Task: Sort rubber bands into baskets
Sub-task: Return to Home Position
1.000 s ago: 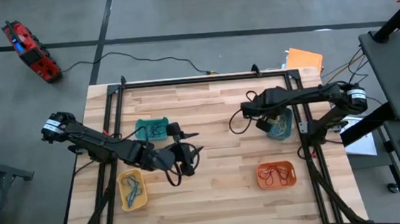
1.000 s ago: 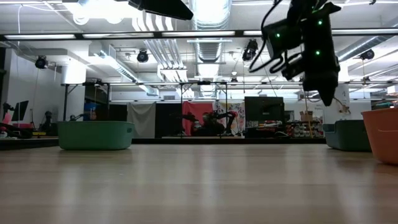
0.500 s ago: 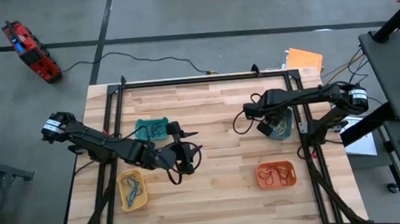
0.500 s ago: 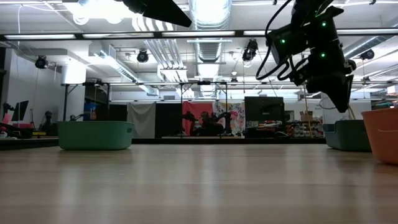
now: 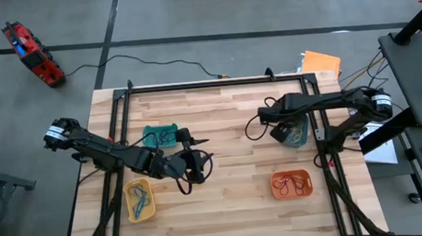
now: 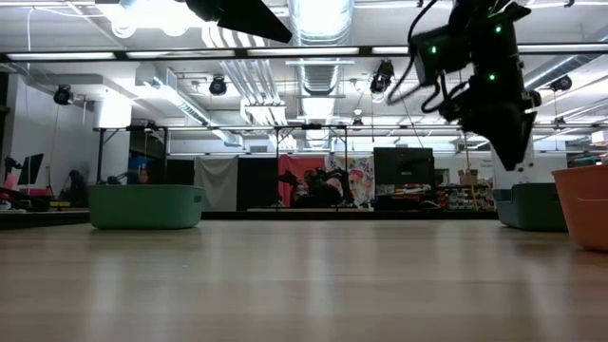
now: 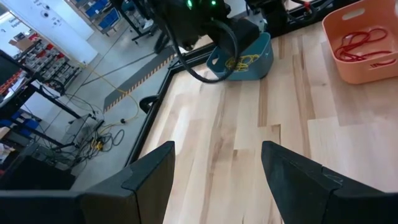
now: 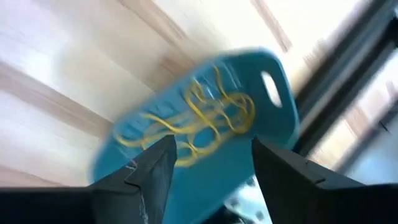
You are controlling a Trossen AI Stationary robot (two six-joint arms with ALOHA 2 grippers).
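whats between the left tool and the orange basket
Nothing, just bare table between the left tool and the orange basket, as the high view shows.

Table (image 5: 226, 117): pale planked wood, matt. Orange basket (image 7: 364, 73): smooth plastic. Table frame (image 5: 193, 85): black metal.

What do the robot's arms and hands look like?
The left arm and right arm are slim, black and jointed, with looped black cables; the right shows green lights. The left hand and right hand each have two flat dark fingers.
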